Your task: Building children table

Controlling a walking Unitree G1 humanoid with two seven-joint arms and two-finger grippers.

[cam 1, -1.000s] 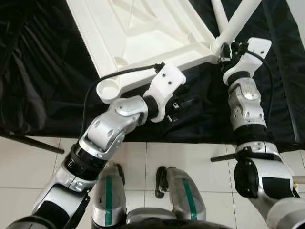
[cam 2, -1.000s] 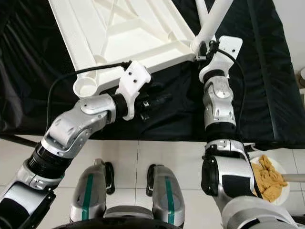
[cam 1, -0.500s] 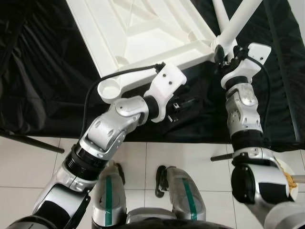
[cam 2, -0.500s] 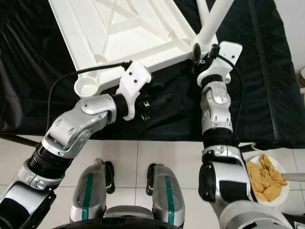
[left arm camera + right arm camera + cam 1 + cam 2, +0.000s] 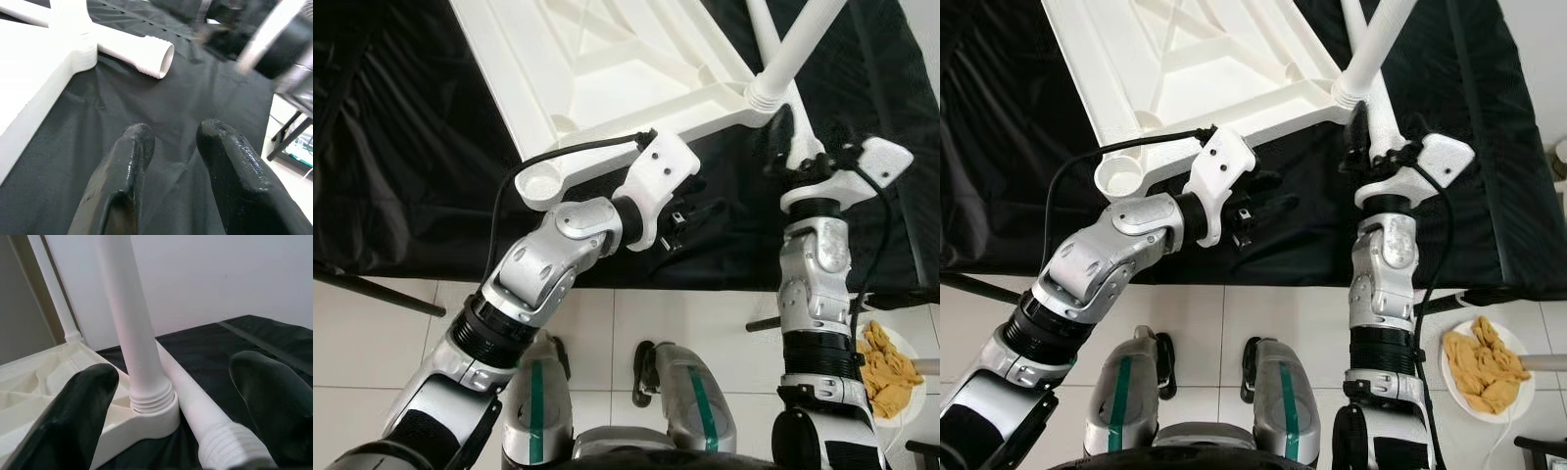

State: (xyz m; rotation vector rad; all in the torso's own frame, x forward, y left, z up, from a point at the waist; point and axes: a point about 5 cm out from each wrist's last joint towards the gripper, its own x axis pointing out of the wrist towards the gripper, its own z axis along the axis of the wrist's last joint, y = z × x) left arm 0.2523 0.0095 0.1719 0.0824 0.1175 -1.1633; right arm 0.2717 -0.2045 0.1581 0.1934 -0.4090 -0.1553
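white table leg (image 5: 129, 328) stands up straight beyond the right gripper (image 5: 171, 406) open jaws; left gripper (image 5: 173, 161) open too.

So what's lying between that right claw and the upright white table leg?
A loose white table leg lies on the black cloth there, between the right end effector and the upright leg, per the right wrist view.

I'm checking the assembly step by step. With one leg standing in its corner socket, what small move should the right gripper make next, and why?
Probably lower the open right gripper onto the loose white plastic table leg lying on the black cloth beside the upright leg. Its fingers already straddle that leg's ribbed end, and the upturned white tabletop has an empty round socket at its near corner.
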